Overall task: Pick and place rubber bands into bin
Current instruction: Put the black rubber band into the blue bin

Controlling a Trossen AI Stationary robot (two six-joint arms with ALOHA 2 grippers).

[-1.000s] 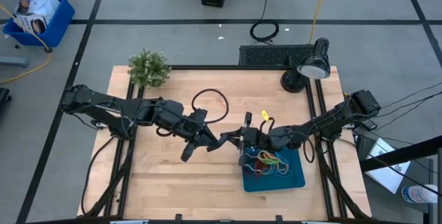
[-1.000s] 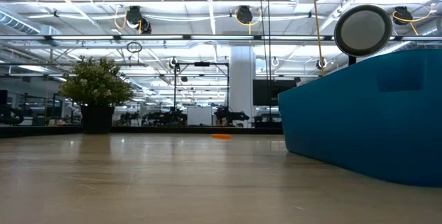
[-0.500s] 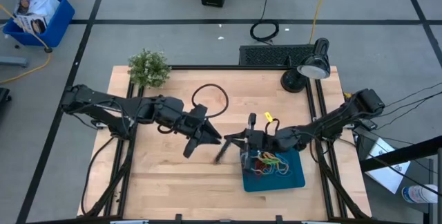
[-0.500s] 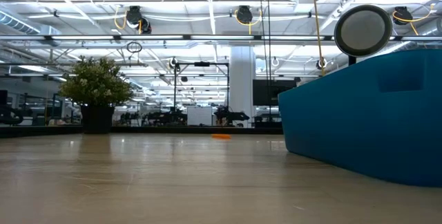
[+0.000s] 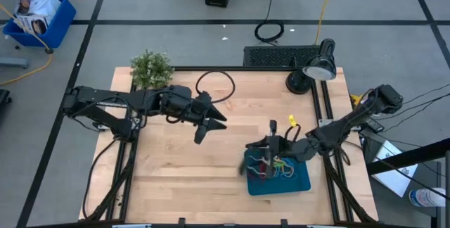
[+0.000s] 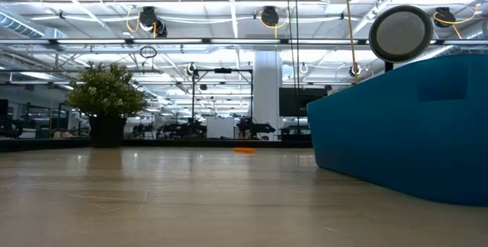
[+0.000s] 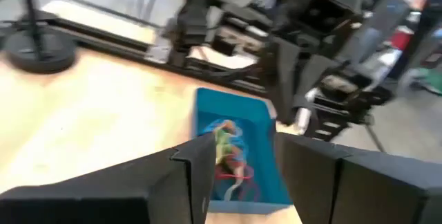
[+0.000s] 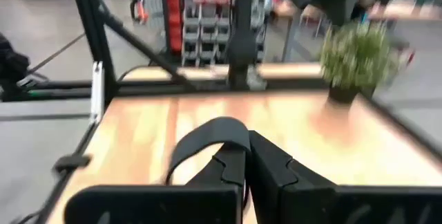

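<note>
The teal bin [image 5: 299, 179] lies on the table toward the near right, with a tangle of coloured rubber bands [image 5: 273, 166] in it. In the left wrist view the bin [image 7: 269, 182] and the bands [image 7: 228, 151] show past my left fingers. My left gripper [image 5: 211, 131] hangs open above the table's middle, left of the bin, with nothing between its fingers. My right gripper [image 5: 247, 166] hovers over the bin's left end, shut, and in its wrist view [image 8: 243, 165] a dark band loops up from between the fingers.
A potted plant [image 5: 151, 68] stands at the far left corner and a desk lamp [image 5: 313, 73] at the far right. A black cable loop [image 5: 214, 87] lies by my left arm. Bare wood stretches left of the bin. The low view shows the bin's wall [image 6: 404, 125].
My left gripper has swung away from the bin toward the table's far edge. My right gripper has drawn back toward the near right, from the table's middle to above the bin's left end, and has tipped up toward level, staying shut.
</note>
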